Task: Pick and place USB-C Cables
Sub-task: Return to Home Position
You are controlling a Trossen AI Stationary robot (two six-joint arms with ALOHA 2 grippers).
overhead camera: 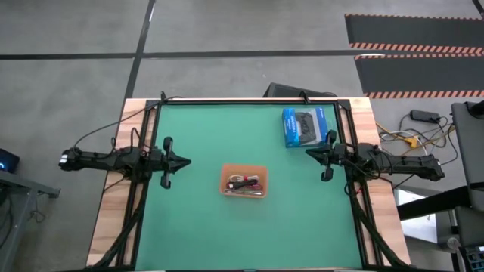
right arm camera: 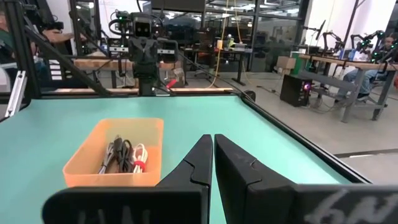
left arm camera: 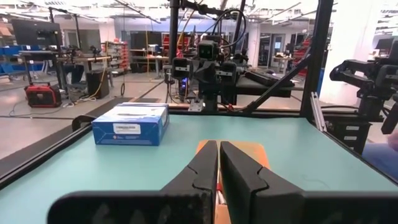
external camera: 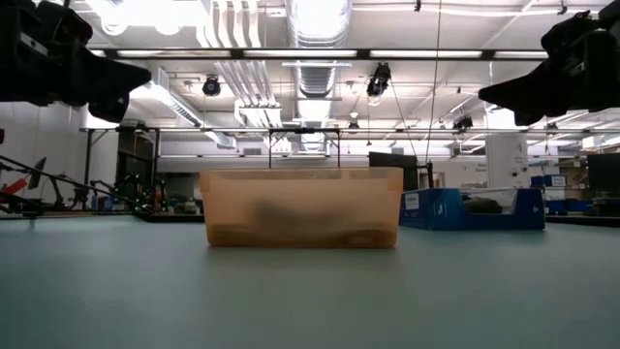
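Observation:
The orange tray [overhead camera: 243,180] stands on the green table near its middle. Inside lie the folded USB-C cable bundles [right arm camera: 124,155]: I make out a white, a dark and a grey one, with a reddish bit among them. In the low view the tray [external camera: 302,207] shows as a translucent box with dim shapes inside. My left gripper [overhead camera: 186,160] hovers shut and empty left of the tray, above the table; it also shows in its wrist view [left arm camera: 219,149]. My right gripper [overhead camera: 308,151] hovers shut and empty right of the tray; it also shows in its wrist view [right arm camera: 213,142].
A blue box picturing a black controller [overhead camera: 305,126] lies at the table's far right, close to my right gripper. Black frame rails run along the table's edges [overhead camera: 151,121]. Green table surface lies open in front of the tray toward the near edge.

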